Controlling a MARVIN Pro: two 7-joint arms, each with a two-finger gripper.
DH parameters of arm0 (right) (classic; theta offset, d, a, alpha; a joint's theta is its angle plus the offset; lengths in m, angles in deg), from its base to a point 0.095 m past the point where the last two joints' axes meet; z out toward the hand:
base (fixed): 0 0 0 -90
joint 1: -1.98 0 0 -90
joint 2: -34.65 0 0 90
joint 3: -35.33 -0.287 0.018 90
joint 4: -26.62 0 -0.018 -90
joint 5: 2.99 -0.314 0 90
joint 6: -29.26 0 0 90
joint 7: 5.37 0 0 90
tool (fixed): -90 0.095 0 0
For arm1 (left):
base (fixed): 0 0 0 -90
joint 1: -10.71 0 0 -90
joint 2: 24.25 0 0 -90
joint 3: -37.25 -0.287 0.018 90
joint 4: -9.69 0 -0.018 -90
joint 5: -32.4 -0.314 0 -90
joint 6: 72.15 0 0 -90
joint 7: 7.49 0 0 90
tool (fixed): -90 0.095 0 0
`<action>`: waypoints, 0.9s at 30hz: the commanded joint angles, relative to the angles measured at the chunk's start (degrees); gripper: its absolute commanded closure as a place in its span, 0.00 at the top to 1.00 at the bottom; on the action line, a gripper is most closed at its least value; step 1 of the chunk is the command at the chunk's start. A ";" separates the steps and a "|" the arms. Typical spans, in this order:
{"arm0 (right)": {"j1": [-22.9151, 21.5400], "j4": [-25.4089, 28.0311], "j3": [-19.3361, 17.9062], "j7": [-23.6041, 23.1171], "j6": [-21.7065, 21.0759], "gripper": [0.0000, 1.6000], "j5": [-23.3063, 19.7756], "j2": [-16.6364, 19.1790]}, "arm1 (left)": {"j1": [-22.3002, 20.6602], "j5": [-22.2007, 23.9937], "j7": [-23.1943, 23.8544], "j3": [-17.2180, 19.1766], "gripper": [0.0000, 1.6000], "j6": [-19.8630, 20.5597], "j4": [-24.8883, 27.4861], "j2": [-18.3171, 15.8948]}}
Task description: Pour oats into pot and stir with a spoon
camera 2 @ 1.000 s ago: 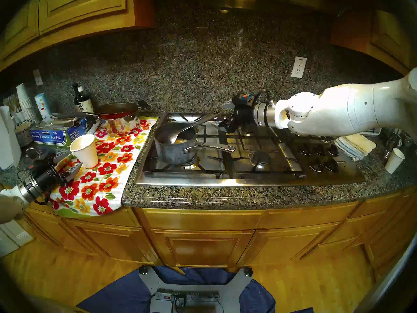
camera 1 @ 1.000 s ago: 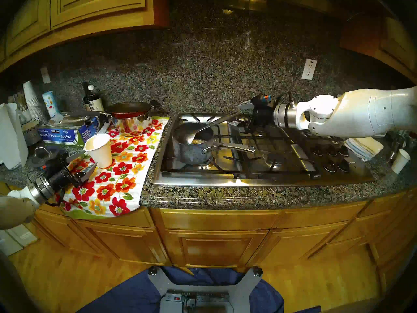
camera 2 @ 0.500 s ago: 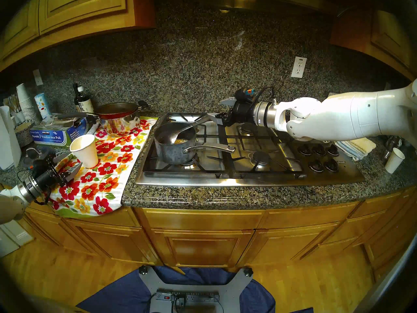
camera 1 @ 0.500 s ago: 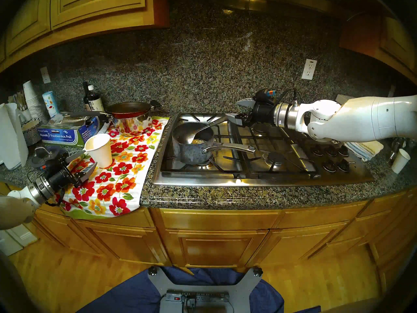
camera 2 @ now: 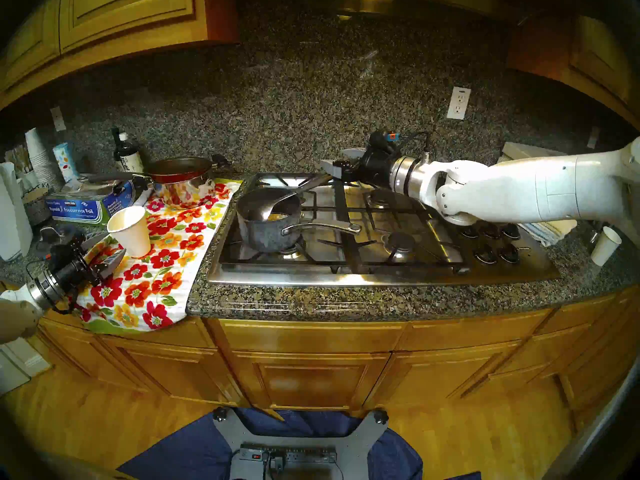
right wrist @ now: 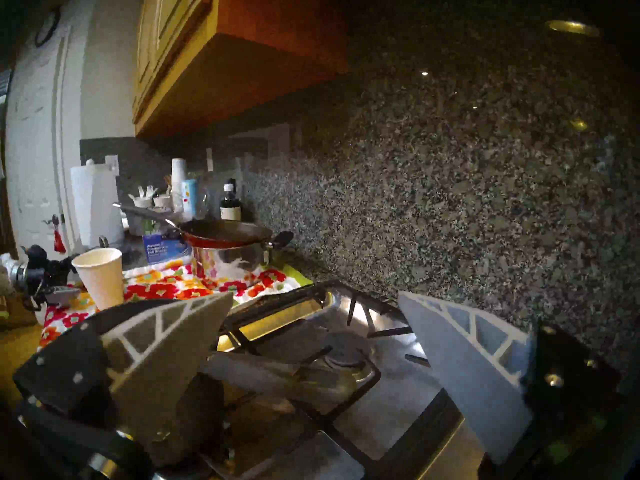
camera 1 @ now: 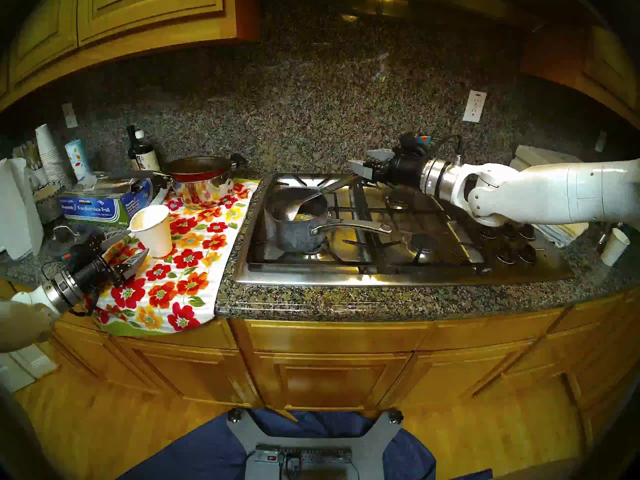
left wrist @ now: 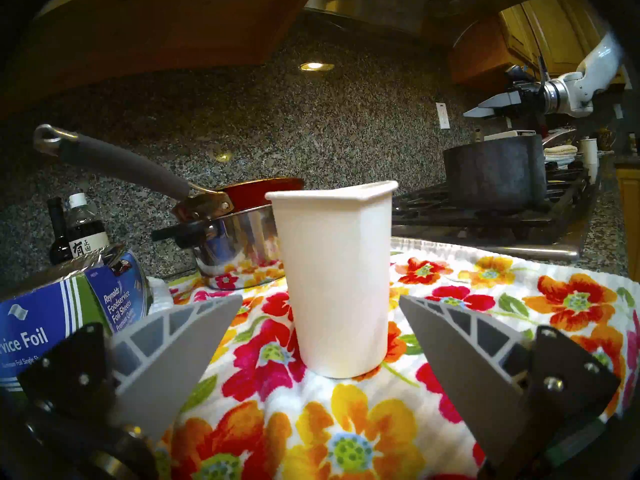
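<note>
The dark grey mottled pot (camera 1: 294,231) stands on the stove's front left burner, its silver handle pointing right. A small heap of oats (camera 1: 305,216) lies inside. The spoon (camera 1: 304,204) rests with its bowl in the pot and its dark handle leaning over the back right rim. My right gripper (camera 1: 367,160) is open and empty, just above the handle's far end. My left gripper (camera 1: 129,249) is open and empty, beside a white paper cup (camera 1: 153,230) on the flowered towel. In the left wrist view the cup (left wrist: 337,278) stands just beyond the fingers (left wrist: 180,347).
A shiny steel pot topped by a red pan (camera 1: 202,178) stands behind the cup. A foil box (camera 1: 100,205), bottles and cup stacks crowd the back left. Stove knobs (camera 1: 512,250), folded cloths and another paper cup (camera 1: 614,245) are at the right.
My right gripper has risen from around the spoon handle's end to just above it, the wrist has turned and the forearm has dropped. Spoon, pot, cup and left gripper have not moved.
</note>
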 commanded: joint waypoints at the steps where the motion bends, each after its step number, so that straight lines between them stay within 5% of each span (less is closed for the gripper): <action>1: 1.40 -0.20 -4.44 -2.22 1.96 1.00 -5.49 1.39 | -0.23 0.26 6.12 1.97 1.00 -0.10 -0.02 -0.76; 27: 8.82 -2.54 -9.10 -10.18 3.07 1.00 -15.70 1.47 | 1.69 0.02 6.03 4.15 1.00 -0.10 0.04 -0.76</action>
